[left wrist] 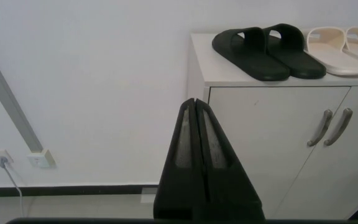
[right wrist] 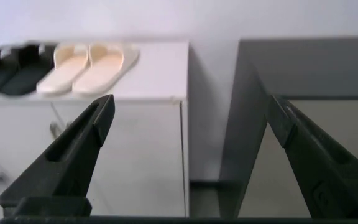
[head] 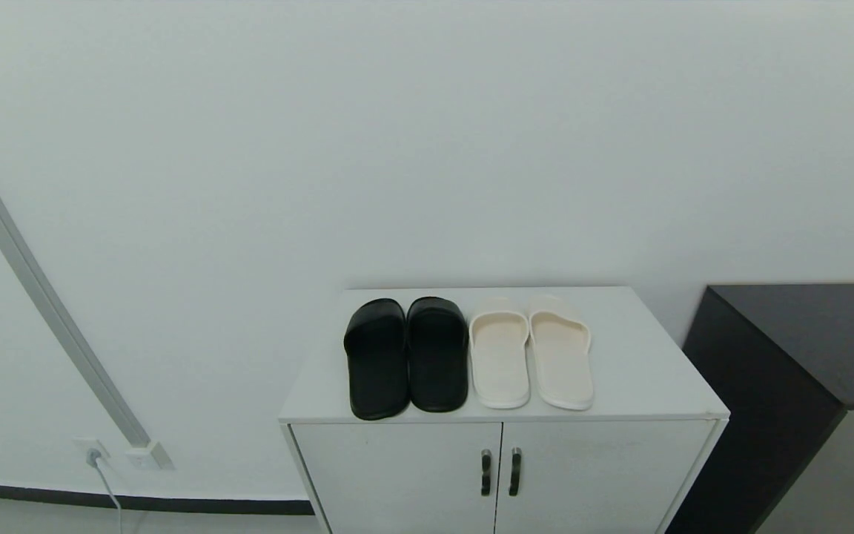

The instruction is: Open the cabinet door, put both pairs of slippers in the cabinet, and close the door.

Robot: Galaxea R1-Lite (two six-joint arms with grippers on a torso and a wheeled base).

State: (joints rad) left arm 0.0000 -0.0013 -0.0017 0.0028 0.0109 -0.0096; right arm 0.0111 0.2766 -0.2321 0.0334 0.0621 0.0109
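At the far left, one grey conduit (head: pixel 27 274) is running slantwise down the wall, and one wall outlet (head: pixel 90 450) is sitting near its lower end with a cable plugged in. The left gripper (left wrist: pixel 195 102) is hanging low in front of the wall, just left of the cabinet, with its two fingers pressed flat together and nothing between them.

The white cabinet (head: pixel 642 371) is standing against the wall with its two doors, the left door (head: pixel 397 475) and the right door (head: pixel 605 475), both lying flush. Two dark handles (head: pixel 485 472) are sitting side by side at the centre seam.

On the cabinet's top, four slippers are lying in one row, toes toward the wall. The two black slippers (head: pixel 376 363) are lying on the left, touching each other. The two cream slippers (head: pixel 562 352) are lying just beside them on the right.

The right gripper (right wrist: pixel 190 106) is holding its two fingers spread wide apart, gripping nothing, facing the gap between the white cabinet and one dark cabinet (head: pixel 768 415) standing to its right.
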